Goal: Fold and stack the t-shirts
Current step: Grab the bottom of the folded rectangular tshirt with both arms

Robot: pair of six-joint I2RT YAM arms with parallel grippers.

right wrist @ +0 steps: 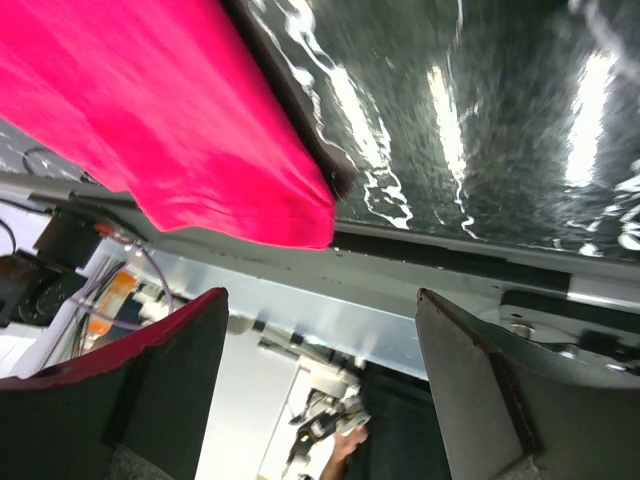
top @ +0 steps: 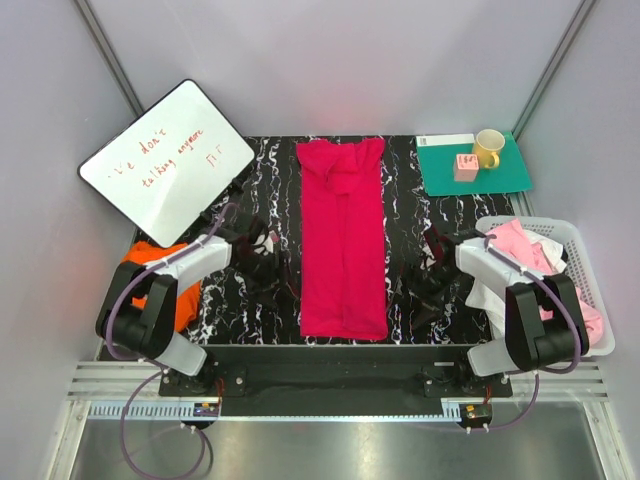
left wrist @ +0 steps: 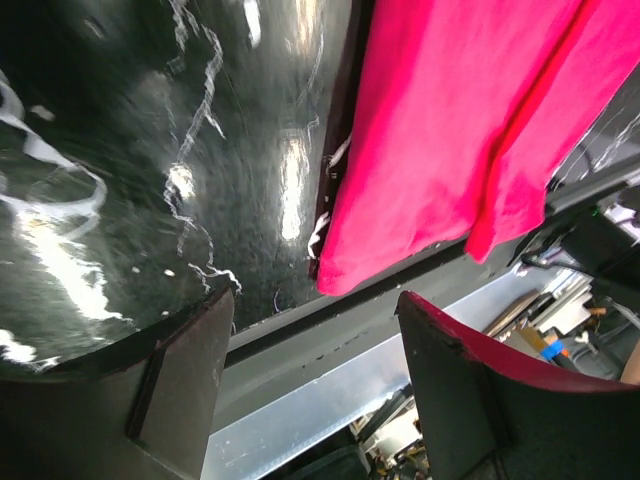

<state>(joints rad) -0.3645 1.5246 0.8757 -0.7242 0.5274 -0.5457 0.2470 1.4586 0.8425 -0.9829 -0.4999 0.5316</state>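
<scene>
- I work in a robotics lab, inside a boxed-in test cell.
- Plain pale walls (top: 330,60) and bare metal posts (top: 110,50) close in my black marbled bench (top: 265,190).
- A slotted metal rail (top: 330,408) runs along its near edge.
- A whiteboard (top: 165,160) with red handwriting leans at the left.

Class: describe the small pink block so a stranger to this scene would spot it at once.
Start at the black marbled table and go to the green mat at its far right corner. Two things sit there: the pink block is the small cube left of the yellow mug.
</scene>
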